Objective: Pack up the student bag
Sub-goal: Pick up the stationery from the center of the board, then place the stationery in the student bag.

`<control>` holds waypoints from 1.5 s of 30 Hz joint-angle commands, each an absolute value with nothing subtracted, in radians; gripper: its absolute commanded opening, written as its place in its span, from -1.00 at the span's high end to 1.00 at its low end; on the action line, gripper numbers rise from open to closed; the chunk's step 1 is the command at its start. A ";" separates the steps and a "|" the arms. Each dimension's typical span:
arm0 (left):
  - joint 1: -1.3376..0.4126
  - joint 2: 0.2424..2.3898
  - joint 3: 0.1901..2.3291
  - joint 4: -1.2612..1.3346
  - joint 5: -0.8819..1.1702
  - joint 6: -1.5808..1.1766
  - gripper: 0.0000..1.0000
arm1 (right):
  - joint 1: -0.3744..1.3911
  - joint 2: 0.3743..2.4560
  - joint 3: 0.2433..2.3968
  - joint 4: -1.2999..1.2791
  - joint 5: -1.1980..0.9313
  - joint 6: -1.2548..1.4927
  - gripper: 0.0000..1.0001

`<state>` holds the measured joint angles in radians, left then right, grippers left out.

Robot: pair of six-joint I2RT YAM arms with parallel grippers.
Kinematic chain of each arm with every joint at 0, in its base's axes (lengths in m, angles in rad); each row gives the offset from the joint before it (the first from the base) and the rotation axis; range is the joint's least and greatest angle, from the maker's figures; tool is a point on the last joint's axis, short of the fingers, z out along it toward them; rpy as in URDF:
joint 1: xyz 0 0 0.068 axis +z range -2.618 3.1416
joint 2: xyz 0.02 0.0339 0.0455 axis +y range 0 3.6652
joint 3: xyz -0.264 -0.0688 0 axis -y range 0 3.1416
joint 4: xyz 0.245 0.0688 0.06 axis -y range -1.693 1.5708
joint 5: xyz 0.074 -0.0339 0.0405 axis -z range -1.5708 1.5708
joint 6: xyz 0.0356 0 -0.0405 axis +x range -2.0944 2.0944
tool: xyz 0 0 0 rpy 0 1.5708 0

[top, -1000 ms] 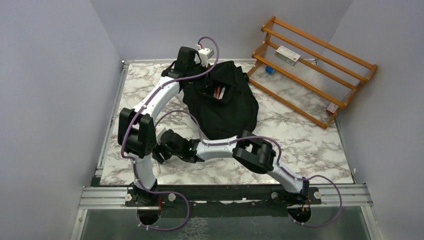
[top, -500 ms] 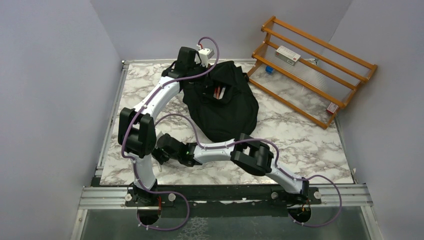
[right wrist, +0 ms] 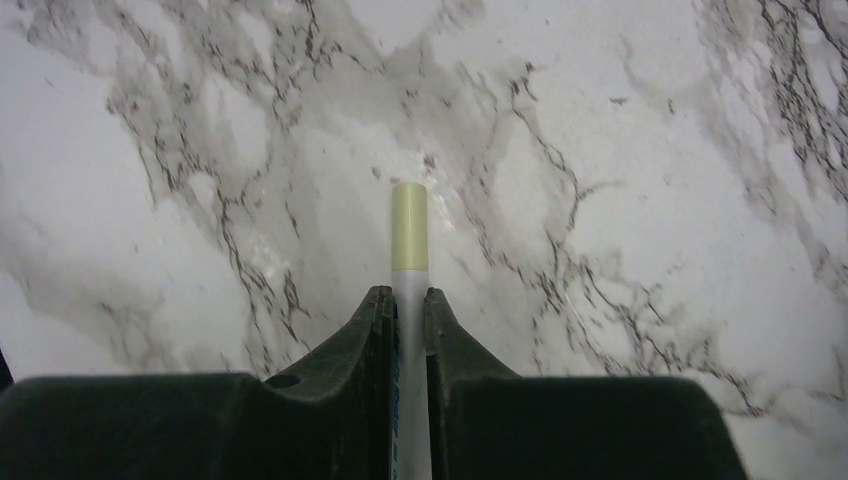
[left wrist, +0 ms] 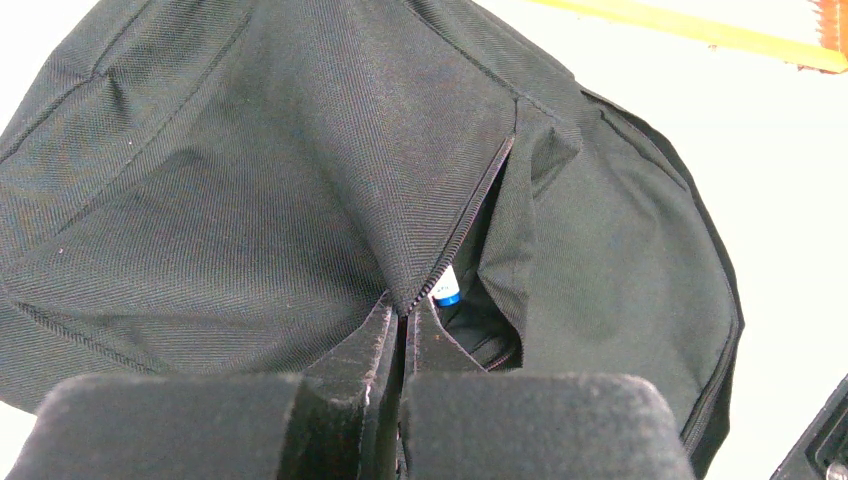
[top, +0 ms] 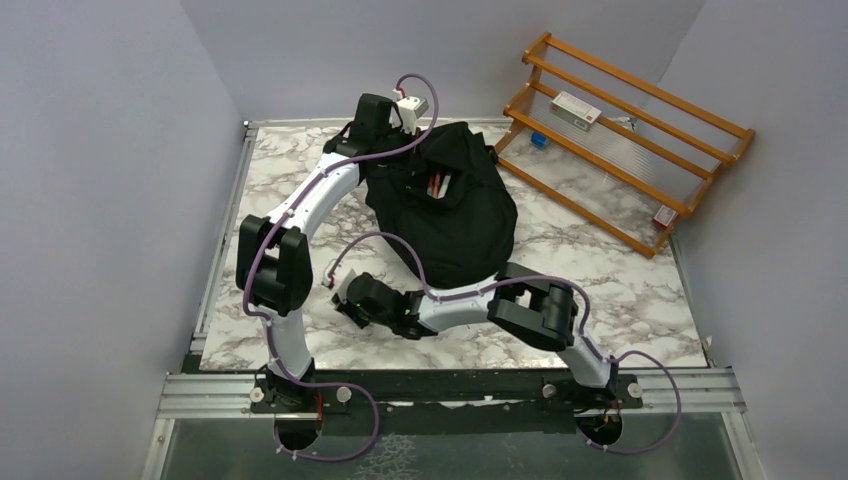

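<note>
The student bag [top: 455, 215] is a big black backpack lying at the back middle of the marble table, its top pocket gaping. My left gripper [left wrist: 405, 312] is shut on the zipper edge of that opening, holding the fabric [left wrist: 300, 170] up in a peak; from above, this gripper [top: 404, 160] sits at the bag's upper left. A white item with a blue band [left wrist: 447, 290] shows inside. My right gripper [right wrist: 408, 300] is shut on a white marker with a pale yellow cap [right wrist: 409, 225] just above the marble, at the front left [top: 343, 300].
Red and white pens [top: 438, 185] stick out of the bag's pocket. A wooden rack [top: 640, 105] leans at the back right, holding a white box [top: 575, 108], a small blue item [top: 538, 140] and a small red one [top: 664, 215]. Grey walls enclose the table.
The right arm has pulled away from the left arm's base toward the right, and its jaws have closed onto the marker. The left arm and the bag have stayed put.
</note>
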<state>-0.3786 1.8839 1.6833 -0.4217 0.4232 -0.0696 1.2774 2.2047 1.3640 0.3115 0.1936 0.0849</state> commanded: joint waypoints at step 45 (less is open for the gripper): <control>-0.371 1.891 1.703 -0.389 0.460 -0.078 1.00 | 0.827 1.443 0.938 0.309 0.374 0.696 0.99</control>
